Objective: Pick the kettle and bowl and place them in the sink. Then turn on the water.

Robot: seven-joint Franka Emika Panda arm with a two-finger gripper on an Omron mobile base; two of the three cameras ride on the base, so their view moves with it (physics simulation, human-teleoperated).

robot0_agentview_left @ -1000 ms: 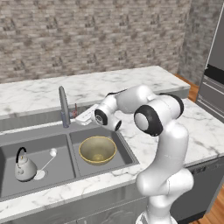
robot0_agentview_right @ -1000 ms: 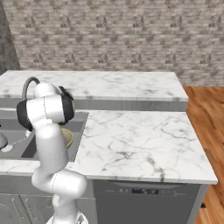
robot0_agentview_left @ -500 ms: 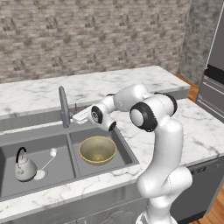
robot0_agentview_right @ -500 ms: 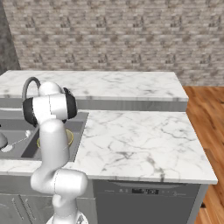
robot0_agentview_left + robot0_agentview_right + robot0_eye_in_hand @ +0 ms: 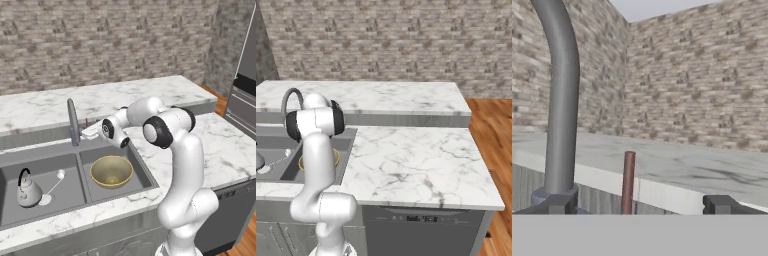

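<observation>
Steel sink (image 5: pixel 75 197) holds upright kettle (image 5: pixel 27 190), bowl (image 5: pixel 111 171) mouth-up; end effector (image 5: pixel 86 131) released beside faucet (image 5: pixel 73 120).

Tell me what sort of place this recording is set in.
A rendered home-style kitchen: a double-basin sink with a tall curved faucet sunk into a white marble counter, a brick back wall, and what looks like a dishwasher panel under the counter.

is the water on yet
Off. No stream falls from the faucet into the sink; the open gripper sits beside its base.
</observation>
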